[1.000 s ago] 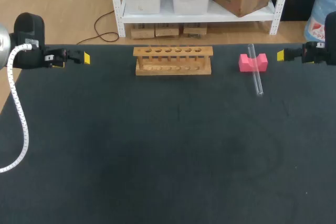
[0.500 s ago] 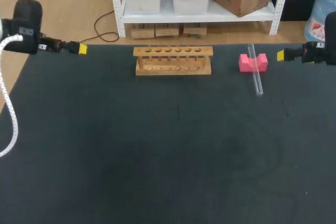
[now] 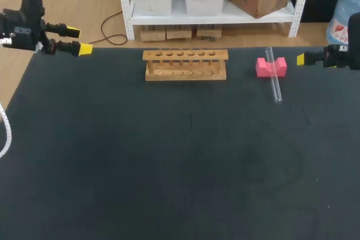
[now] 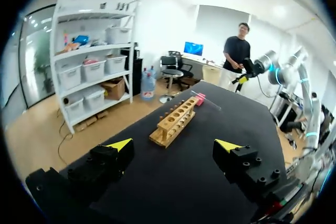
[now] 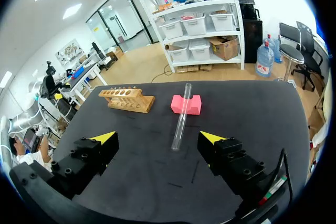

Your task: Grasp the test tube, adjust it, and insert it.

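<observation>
The left tool (image 3: pixel 79 39) hangs over the far left corner of the black counter (image 3: pixel 169 155). Its two yellow-tipped fingers are wide apart and hold nothing. A light brown wooden rack (image 3: pixel 185 64) with a row of round holes stands near the far edge, around the middle. All its holes look empty.

Further right, near the far edge, sits a small pink block (image 3: pixel 271 67) with a dip in its top. The long clear glass test tube (image 3: pixel 274 80) lies in that dip. One end pokes past the block and the other end slopes down to the counter. The right tool (image 5: pixel 157 137) waits at the right edge, near the far right corner. Its fingers are spread apart too, with nothing between them, and the tube lies ahead of it.

I think the tube could roll or slide off the block if a finger bumps it. A hard squeeze might crack the glass. The holes are small, so a tilted tube may hit the wood.

From above, only one yellow tip of the right tool shows. The clear tube is hard to see against the dark counter.
</observation>
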### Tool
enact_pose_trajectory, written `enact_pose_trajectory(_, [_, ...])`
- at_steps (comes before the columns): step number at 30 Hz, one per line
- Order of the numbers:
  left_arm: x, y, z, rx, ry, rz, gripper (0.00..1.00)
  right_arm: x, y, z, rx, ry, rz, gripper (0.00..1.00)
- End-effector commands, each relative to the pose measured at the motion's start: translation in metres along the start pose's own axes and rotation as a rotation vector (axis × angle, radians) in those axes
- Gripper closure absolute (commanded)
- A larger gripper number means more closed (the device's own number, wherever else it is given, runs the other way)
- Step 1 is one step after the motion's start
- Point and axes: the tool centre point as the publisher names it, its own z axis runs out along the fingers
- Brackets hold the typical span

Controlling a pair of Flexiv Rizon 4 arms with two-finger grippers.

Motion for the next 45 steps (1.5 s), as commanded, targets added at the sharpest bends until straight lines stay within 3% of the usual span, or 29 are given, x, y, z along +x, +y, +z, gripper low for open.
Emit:
enact_pose_trajectory(1, [0.003,0.018,0.015,0.267,0.024,0.090,0.00,0.000,0.002,-0.001,0.011,0.001,0.000,0.00])
enact_pose_trajectory(10, [-0.001,0.043,0.033,0.308,0.062,0.128,0.00,0.000,0.002,-0.001,0.011,0.001,0.000,0.00])
enact_pose_trajectory(20, [0.001,0.059,0.056,0.333,0.081,0.142,0.00,0.000,0.002,-0.001,0.011,0.001,0.000,0.00])
enact_pose_trajectory(45, [0.003,0.060,0.065,0.303,0.069,0.157,0.00,-0.001,-0.001,-0.001,0.036,0.015,-0.014,0.00])
